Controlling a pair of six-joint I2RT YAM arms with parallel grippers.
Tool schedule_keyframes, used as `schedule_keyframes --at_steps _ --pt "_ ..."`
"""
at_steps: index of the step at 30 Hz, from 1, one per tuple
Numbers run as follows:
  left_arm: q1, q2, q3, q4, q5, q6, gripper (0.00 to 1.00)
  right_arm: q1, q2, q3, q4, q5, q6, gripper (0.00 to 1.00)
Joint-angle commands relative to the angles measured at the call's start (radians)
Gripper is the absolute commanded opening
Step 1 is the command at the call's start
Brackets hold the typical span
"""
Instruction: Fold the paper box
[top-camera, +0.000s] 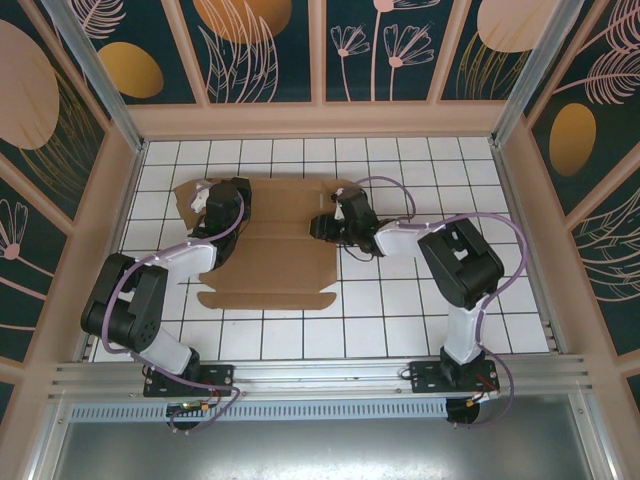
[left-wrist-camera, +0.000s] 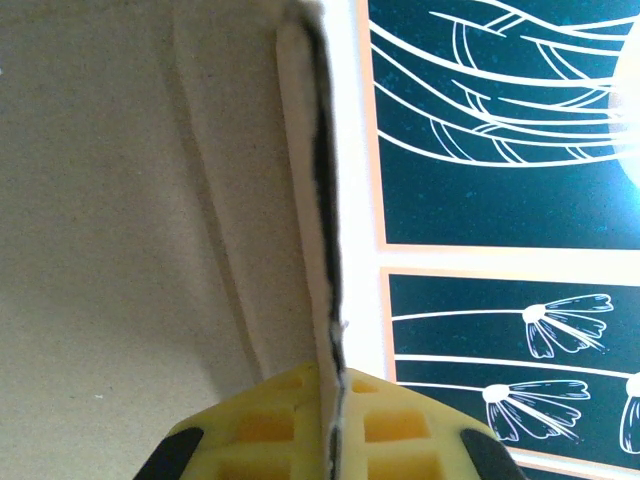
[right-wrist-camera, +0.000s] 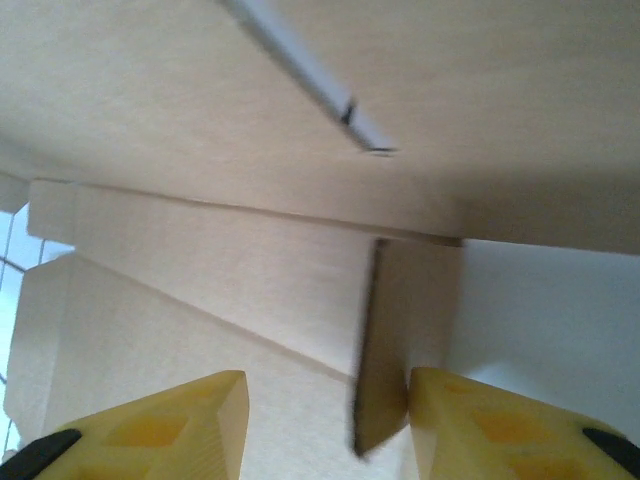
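While the paper box (top-camera: 270, 262) lies mostly flat as a brown die-cut sheet on the white gridded bench (top-camera: 400, 310), toward its far middle, both arms reach onto it from the near edge. At the sheet's far left corner the left gripper (top-camera: 204, 198) is pinched tight on a corner flap (top-camera: 188, 196) that is lifted off the bench. From the left wrist, the left gripper (left-wrist-camera: 330, 400) has its yellow fingers (left-wrist-camera: 270, 420) pressed on either side of the flap's thin edge (left-wrist-camera: 322, 200), which stands edge-on. The right gripper (top-camera: 322, 225) sits over the right part of the sheet, near its far edge. In the right wrist view its jaws stand partly apart, holding nothing. A small cardboard tab (right-wrist-camera: 385, 350) stands upright between the yellow fingers (right-wrist-camera: 170, 425), close against the right-hand one, with a clear gap to the other. Bare bench surrounds the sheet on the near and right sides. The left forearm crosses the sheet's left edge and hides part of it, and the right wrist covers a patch near the centre. Dark teal wall panels (top-camera: 270, 45) with floral prints enclose the bench on three sides, close beyond the sheet's far edge. Purple cables (top-camera: 385, 185) loop above each arm, and a metal rail (top-camera: 330, 375) carries the bases.
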Motion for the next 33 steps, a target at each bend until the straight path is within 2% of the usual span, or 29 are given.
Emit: schedule_keyframes --at_steps 1,4,7,11,13,15,16,20,22,27,30,33 --pt "0.006 -0.019 -0.005 -0.006 -0.011 0.02 0.0 0.036 0.064 0.054 0.021 -0.012 -0.019 0.46" --pt "0.005 -0.021 -0.007 -0.01 -0.014 0.02 0.0 0.042 0.09 0.073 0.012 0.007 -0.024 0.45" --pt "0.006 -0.025 -0.012 -0.014 -0.021 0.02 0.0 0.042 0.047 0.05 0.012 0.022 -0.063 0.45" --pt "0.006 -0.028 -0.007 -0.023 -0.023 0.023 0.0 0.034 -0.179 -0.114 0.112 0.033 -0.198 0.43" --pt "0.005 -0.029 -0.002 -0.031 -0.023 0.029 0.0 0.008 -0.29 -0.19 0.129 0.054 -0.243 0.38" --pt "0.005 -0.031 0.001 -0.038 -0.023 0.032 0.0 -0.038 -0.407 -0.281 0.177 0.075 -0.277 0.28" --pt "0.006 -0.033 0.001 -0.039 -0.023 0.032 0.0 -0.062 -0.455 -0.315 0.2 0.083 -0.283 0.27" --pt "0.006 -0.037 0.002 -0.043 -0.02 0.038 0.0 -0.159 -0.567 -0.398 0.249 0.231 -0.345 0.25" --pt "0.006 -0.041 0.002 -0.051 -0.02 0.037 0.0 -0.198 -0.53 -0.345 0.181 0.311 -0.386 0.27" --pt "0.006 -0.049 0.026 -0.097 -0.019 0.029 0.0 -0.264 -0.285 -0.099 -0.026 0.283 -0.545 0.26" --pt "0.005 -0.045 0.038 -0.106 -0.011 0.026 0.0 -0.269 -0.176 -0.028 -0.059 0.17 -0.677 0.25" --pt "0.006 -0.041 0.047 -0.114 -0.003 0.025 0.0 -0.258 -0.13 -0.003 -0.068 0.039 -0.771 0.24"
